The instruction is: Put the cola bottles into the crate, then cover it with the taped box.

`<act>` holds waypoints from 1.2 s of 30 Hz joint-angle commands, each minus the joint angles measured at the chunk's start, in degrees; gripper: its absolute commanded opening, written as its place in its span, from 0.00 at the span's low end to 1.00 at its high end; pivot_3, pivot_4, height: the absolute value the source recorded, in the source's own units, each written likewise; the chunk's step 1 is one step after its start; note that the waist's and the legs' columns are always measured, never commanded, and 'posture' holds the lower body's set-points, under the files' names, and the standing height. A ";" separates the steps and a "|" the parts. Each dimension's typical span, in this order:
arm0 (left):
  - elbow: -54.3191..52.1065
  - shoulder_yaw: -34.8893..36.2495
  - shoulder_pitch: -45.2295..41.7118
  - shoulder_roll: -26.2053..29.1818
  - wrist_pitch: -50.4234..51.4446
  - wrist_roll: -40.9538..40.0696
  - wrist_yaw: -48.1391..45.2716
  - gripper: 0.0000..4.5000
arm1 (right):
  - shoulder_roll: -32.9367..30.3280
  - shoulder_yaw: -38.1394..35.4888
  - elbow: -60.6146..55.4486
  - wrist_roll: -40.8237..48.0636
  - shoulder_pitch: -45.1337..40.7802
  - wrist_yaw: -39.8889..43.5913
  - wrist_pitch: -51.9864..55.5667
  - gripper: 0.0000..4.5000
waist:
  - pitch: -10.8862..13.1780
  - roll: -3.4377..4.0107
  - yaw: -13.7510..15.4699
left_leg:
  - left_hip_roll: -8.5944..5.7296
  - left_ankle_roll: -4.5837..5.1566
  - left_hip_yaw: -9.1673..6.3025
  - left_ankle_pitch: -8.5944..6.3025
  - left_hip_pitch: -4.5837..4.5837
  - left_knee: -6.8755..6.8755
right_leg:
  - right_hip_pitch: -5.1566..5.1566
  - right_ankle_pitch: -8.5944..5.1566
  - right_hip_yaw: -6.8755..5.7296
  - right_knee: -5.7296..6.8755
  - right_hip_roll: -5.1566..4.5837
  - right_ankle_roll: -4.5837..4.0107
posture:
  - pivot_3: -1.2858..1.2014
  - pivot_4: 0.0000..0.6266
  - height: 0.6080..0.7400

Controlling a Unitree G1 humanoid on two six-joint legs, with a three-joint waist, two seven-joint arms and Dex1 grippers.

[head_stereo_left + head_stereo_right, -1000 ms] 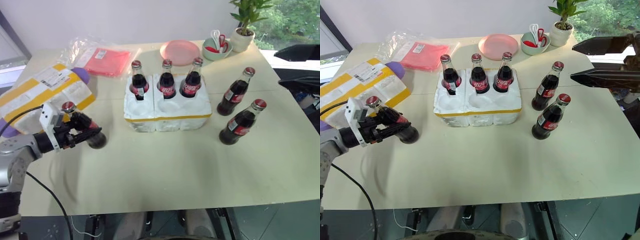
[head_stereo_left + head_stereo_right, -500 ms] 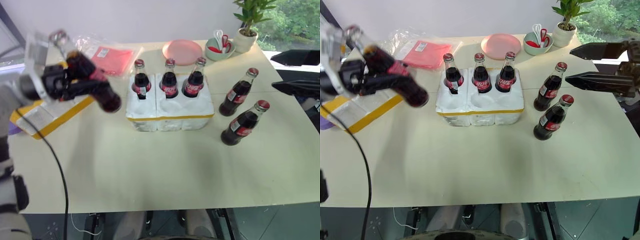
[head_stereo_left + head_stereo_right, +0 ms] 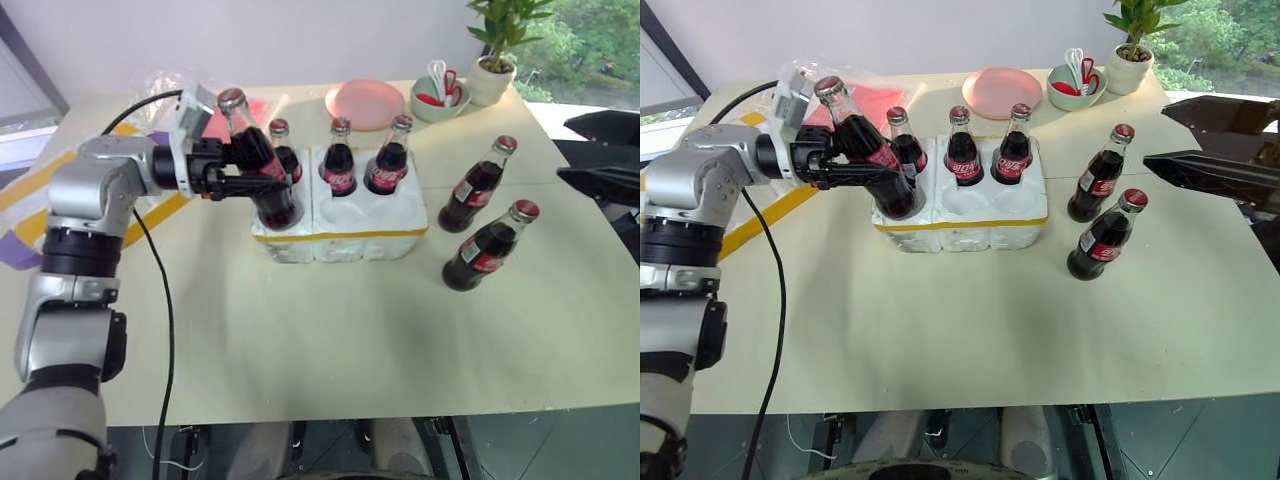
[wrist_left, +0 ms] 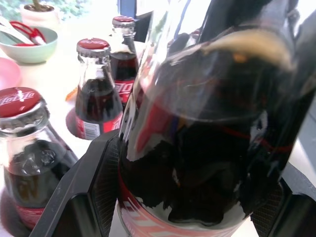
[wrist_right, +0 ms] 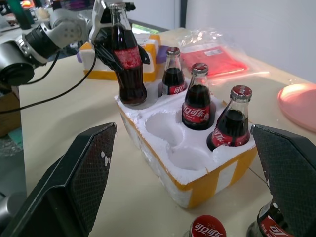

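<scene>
- Cola bottles: six in all. Three stand in the back row of the crate (image 3: 338,215). A fourth cola bottle (image 3: 255,165) is clamped in the left gripper (image 3: 232,172), tilted, with its cap leaning away from the crate and its base over the front hole at the crate's 9 o'clock end.
- Two loose bottles (image 3: 478,195) stand upright on the table (image 3: 330,330) at 3 o'clock of the crate, near each other.
- Left jaws: closed on the held bottle's body, seen in the left wrist view with a pad on each side of the glass.
- Right gripper (image 5: 187,187): jaws spread wide, empty, held off the table's 3 o'clock edge, well apart from the loose bottles.
- Taped box (image 3: 25,185): lies at 9 o'clock of the crate, largely hidden behind the left arm.
- Risk: the tilt. If lowered unrighted, the base could catch the styrofoam rim and chip it or shove the crate.
- Risk: the held bottle sits just beside the nearest back-row bottle (image 3: 281,160); a sideways drift could knock glass on glass.
- Remaining, by judgement: three bottles unseated, cover not placed.
</scene>
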 commanded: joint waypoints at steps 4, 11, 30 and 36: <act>1.16 0.34 -1.75 -1.78 -3.19 2.73 -0.69 0.62 | 1.25 -4.16 -3.22 2.85 2.38 -3.10 0.15 1.00 | 0.01 -0.03 -0.03 | -0.03 0.04 0.01 -0.01 -0.04 0.05 | -0.01 0.02 0.00 -0.01 -0.01 0.03 | 0.52 0.24 1.00; 0.68 -2.37 1.66 -2.22 -8.22 7.65 -1.40 0.62 | 1.85 -3.72 -3.07 1.96 4.43 -4.12 -2.18 1.00 | 0.01 -0.02 -0.11 | -0.02 0.04 0.02 -0.02 -0.04 0.06 | -0.01 0.02 0.00 0.00 0.00 0.04 | 0.52 0.24 1.00; -5.27 2.28 6.96 -0.74 -5.39 7.21 4.43 0.99 | 2.93 -5.01 -1.80 -0.18 8.00 -7.73 -5.01 1.00 | -0.03 -0.01 -0.08 | 0.01 0.09 0.01 -0.05 0.03 0.25 | 0.13 0.03 0.00 0.08 0.03 0.04 | 0.52 0.24 1.00; -20.60 12.38 8.03 10.34 16.95 -9.79 0.54 0.99 | 5.49 -19.07 -5.20 -1.73 19.70 -8.70 -2.55 1.00 | -0.02 -0.05 -0.01 | 0.03 0.10 -0.09 -0.06 -0.09 0.31 | 0.06 0.03 -0.03 0.11 0.09 0.05 | 0.52 0.24 1.00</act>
